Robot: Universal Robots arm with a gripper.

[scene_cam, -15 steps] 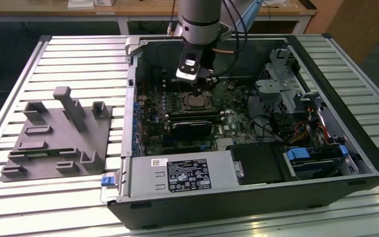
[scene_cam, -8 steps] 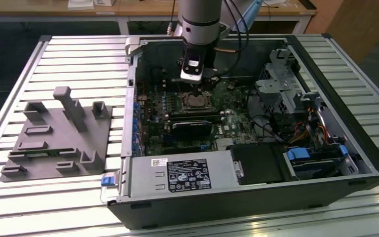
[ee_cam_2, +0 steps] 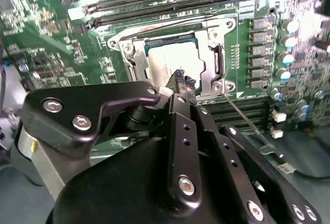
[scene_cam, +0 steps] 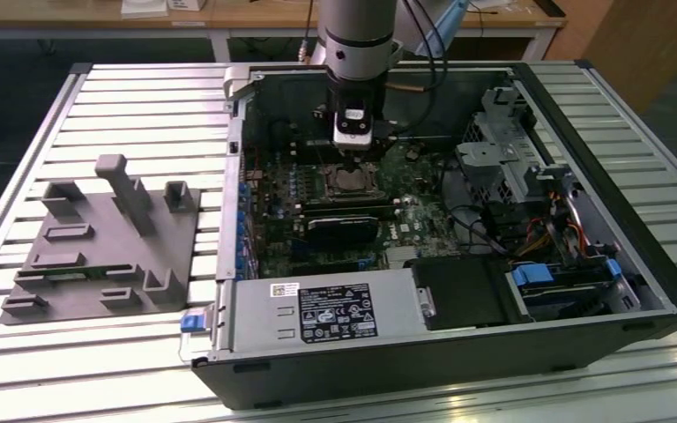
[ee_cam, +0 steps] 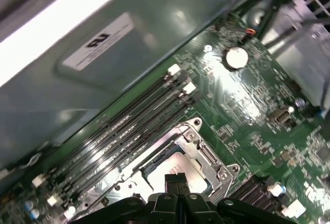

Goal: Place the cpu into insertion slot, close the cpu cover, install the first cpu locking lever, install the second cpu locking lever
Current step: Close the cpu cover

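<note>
In the exterior view the arm (scene_cam: 356, 35) was cut off at 12 o'clock by the picture's edge. The insertion slot (scene_cam: 348, 181), at 6 o'clock from the arm, was too small to tell what lay in it. In the second wrist view the gripper (ee_cam_2: 183, 81) hid one edge of the cpu (ee_cam_2: 165, 59) and one side of the cpu cover (ee_cam_2: 206, 44). In the first wrist view the green board (ee_cam: 247, 95) was blurred.

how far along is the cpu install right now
Done: the cpu sits in the insertion slot, and the cpu cover looks lowered flat around it. In hand: the gripper, fingers shut and holding nothing, hovers over the slot's edge. Left: one thin locking lever sticks out loose beside the slot, so latching looks unfinished. I cannot make out the other lever.
</note>
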